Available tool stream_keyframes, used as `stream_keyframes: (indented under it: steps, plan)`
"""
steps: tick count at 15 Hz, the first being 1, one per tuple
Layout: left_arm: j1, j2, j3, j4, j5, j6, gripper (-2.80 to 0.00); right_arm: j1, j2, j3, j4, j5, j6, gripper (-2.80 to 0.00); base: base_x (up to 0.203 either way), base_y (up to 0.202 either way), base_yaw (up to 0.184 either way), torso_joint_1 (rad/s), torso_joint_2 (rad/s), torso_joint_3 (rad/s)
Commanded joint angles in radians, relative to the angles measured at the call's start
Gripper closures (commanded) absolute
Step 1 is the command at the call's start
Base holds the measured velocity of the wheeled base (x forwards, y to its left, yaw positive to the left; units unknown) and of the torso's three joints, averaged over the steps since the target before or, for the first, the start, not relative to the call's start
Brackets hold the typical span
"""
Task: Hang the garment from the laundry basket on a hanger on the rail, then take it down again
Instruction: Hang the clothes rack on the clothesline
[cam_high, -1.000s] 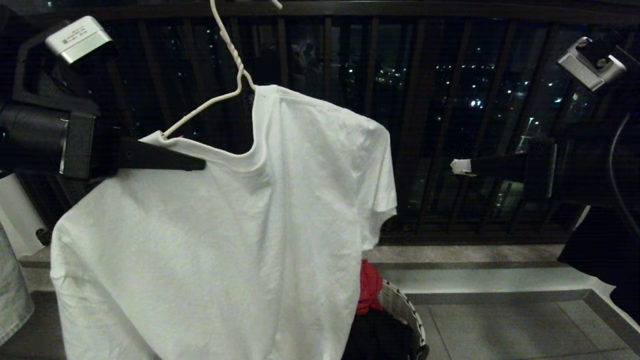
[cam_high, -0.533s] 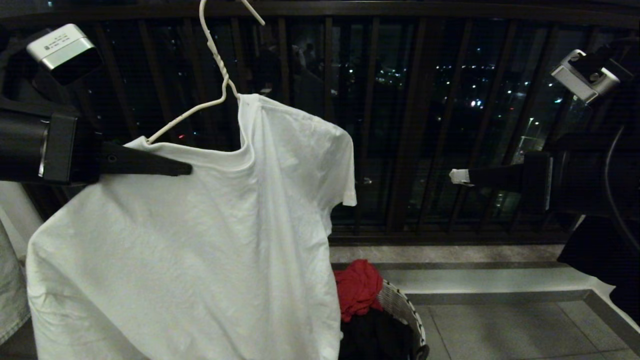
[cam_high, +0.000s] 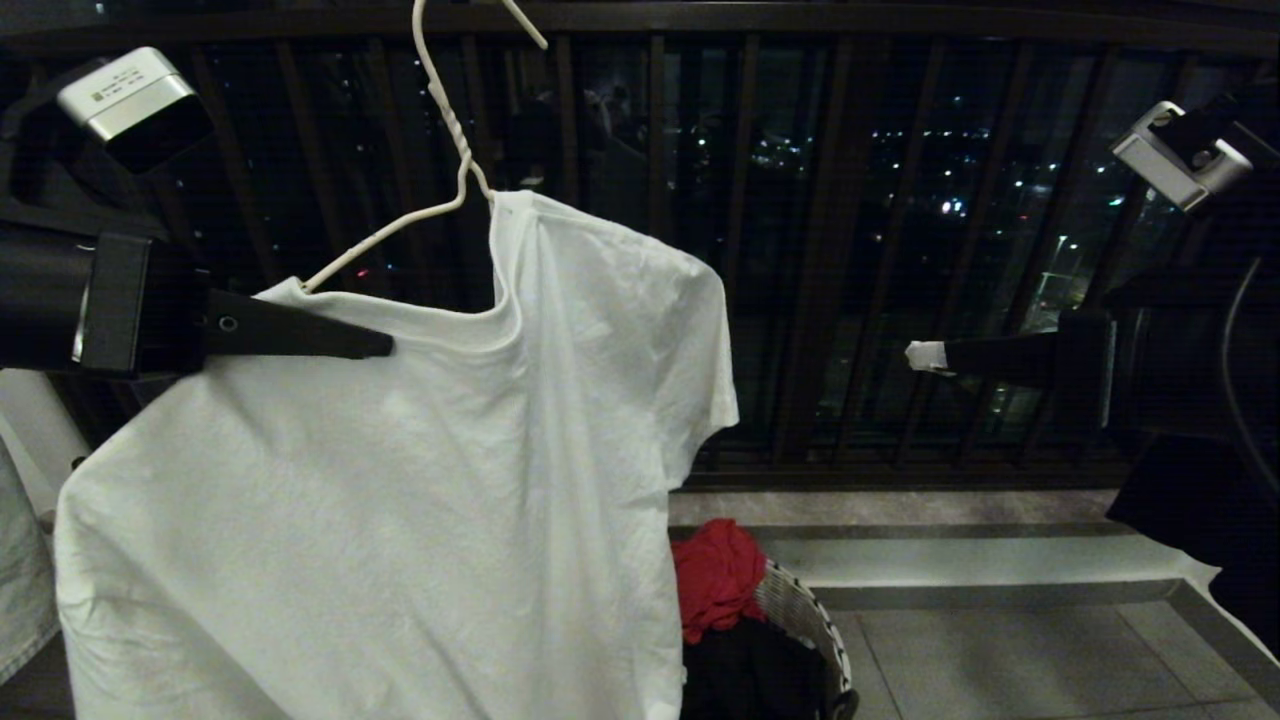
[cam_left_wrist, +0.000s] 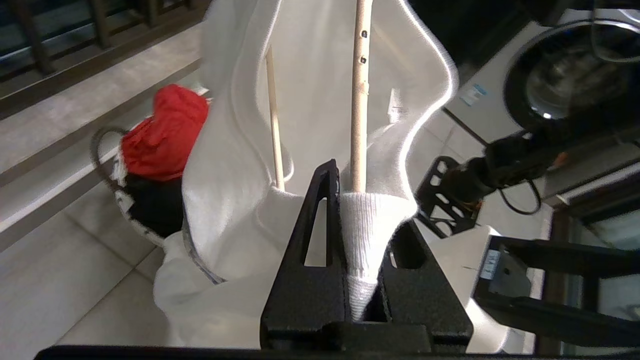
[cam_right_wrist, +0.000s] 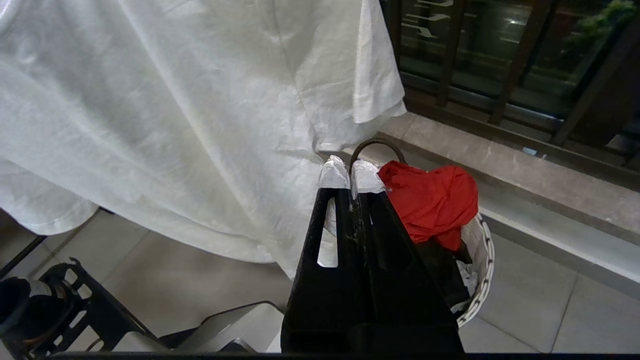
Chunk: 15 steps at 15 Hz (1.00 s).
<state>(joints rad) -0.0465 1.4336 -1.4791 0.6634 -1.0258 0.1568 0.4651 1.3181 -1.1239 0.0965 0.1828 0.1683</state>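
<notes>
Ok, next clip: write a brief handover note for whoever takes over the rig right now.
Left gripper: shut on the white short-sleeved T-shirt, pinching its collar where the thin white wire hanger enters.
Right gripper: shut, empty, held out apart from the shirt.
Small round patterned-rim basket: on the floor, holding a red cloth and a dark garment.
Done: shirt out of the basket, partly on the hanger.
Left: whether the hanger's hook is on the rail is out of view; check it.

White T-shirt (cam_high: 400, 500) draped askew on white wire hanger (cam_high: 440, 130); basket (cam_high: 810, 630) below.
</notes>
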Motion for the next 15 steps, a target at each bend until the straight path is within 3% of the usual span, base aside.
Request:
stream_keyframes:
  steps: [1,7,10,15]
  plan:
    - [-0.003,-0.004,0.0,0.004,-0.013,0.001,0.0,0.0,-0.011,0.001,-0.001,0.001,0.0,0.0,0.0,0.0,0.0,0.0,0.0,0.0]
    - [-0.001,-0.024,0.013,0.002,-0.014,0.003,0.0,-0.003,-0.038,0.009,-0.001,0.001,-0.013,0.0,0.0,0.0,0.0,0.002,-0.03,-0.031]
    - [-0.003,-0.033,0.016,0.003,-0.014,0.003,0.0,-0.003,-0.066,0.01,-0.001,0.0,-0.022,0.0,0.0,0.0,0.0,0.037,-0.2,-0.314]
    - [-0.032,-0.061,0.034,0.004,-0.014,0.003,0.0,-0.003,-0.085,0.012,0.0,0.0,-0.029,0.0,0.0,0.0,0.0,0.107,-0.5,-0.326]
